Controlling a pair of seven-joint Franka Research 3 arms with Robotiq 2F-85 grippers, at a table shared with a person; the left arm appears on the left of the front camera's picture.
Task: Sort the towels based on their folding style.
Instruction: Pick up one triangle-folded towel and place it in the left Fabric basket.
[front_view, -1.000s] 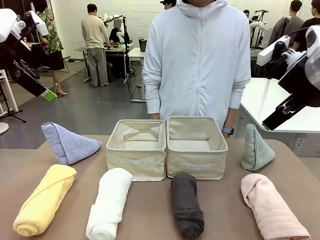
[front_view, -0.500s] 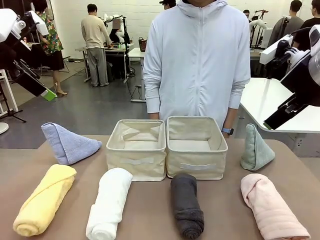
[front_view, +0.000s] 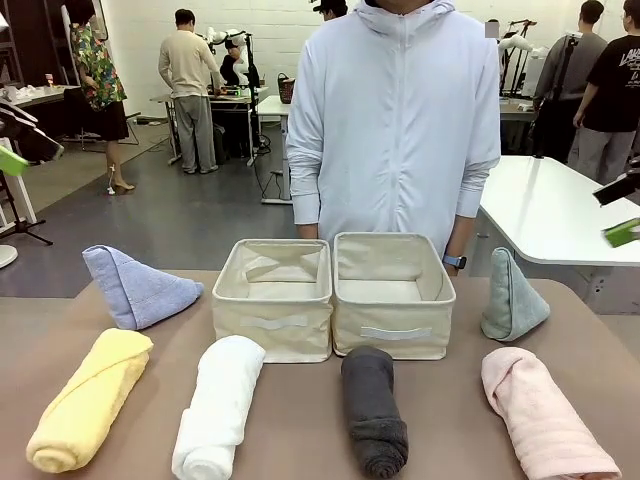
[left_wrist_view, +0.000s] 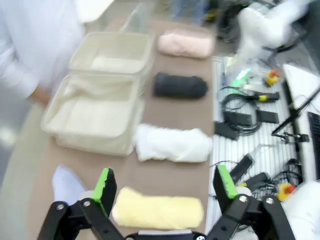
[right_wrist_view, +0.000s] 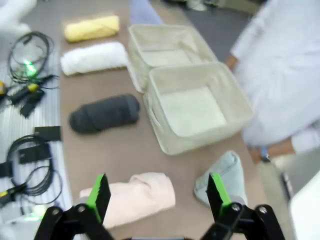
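Note:
On the brown table, from left to right in the front row, lie rolled towels: yellow (front_view: 90, 400), white (front_view: 220, 405), dark grey (front_view: 373, 410) and pink (front_view: 545, 415). A lavender-blue cone towel (front_view: 140, 288) stands at the back left and a sage green cone towel (front_view: 512, 297) at the back right. My left gripper (left_wrist_view: 165, 182) hangs open high above the yellow roll (left_wrist_view: 157, 212) and white roll (left_wrist_view: 172, 145). My right gripper (right_wrist_view: 158, 192) hangs open high above the pink roll (right_wrist_view: 135, 197) and green cone (right_wrist_view: 222, 180). Neither holds anything.
Two beige fabric bins, left (front_view: 270, 325) and right (front_view: 392, 335), stand side by side mid-table with nothing in them. A person in a pale jacket (front_view: 395, 120) stands right behind them. Cables and small devices (left_wrist_view: 250, 115) lie on a pale metal surface by the robot's side of the table.
Both arms have drawn away towards the picture's side edges; just a part of each remains in the front view. The towels and bins have not moved.

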